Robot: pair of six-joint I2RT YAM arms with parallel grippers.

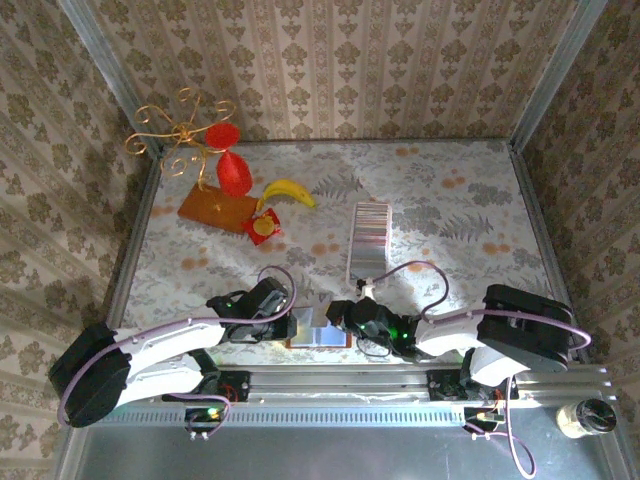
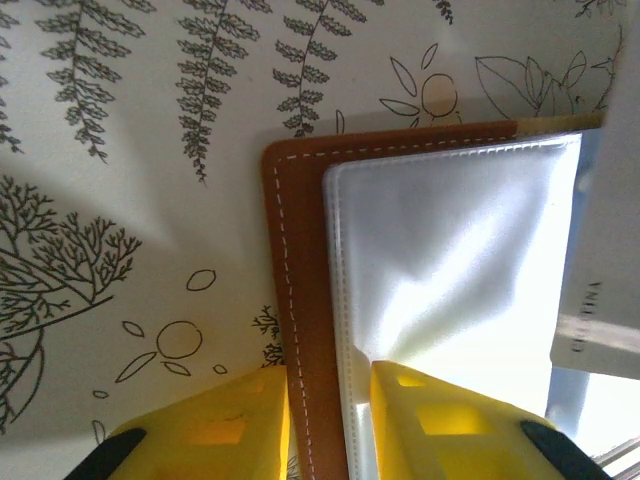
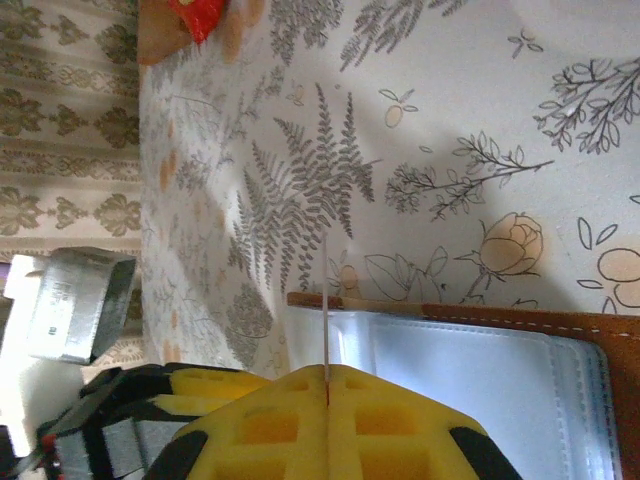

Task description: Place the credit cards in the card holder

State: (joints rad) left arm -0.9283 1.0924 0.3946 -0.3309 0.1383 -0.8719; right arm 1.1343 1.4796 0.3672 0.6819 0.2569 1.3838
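The credit cards [image 1: 367, 240] lie overlapped in a pale striped strip at mid-table. The card holder [image 1: 318, 335] lies open at the near edge between both grippers, brown cover [image 2: 300, 300] down and clear sleeve [image 2: 450, 250] up. My left gripper [image 2: 330, 425] is part open around the holder's brown edge and sleeve, one yellow finger on each side. My right gripper [image 3: 327, 385] is shut on one credit card [image 3: 326, 290], which I see edge-on and upright just above the holder's open pocket [image 3: 480, 370]. That card's pale face [image 2: 598, 290] shows at the right of the left wrist view.
At the back left stand an orange-brown board [image 1: 217, 208], a small red square [image 1: 265, 228], a banana [image 1: 288, 190] and a gold wire ornament [image 1: 190, 130] with red pieces. Patterned walls close in three sides of the table.
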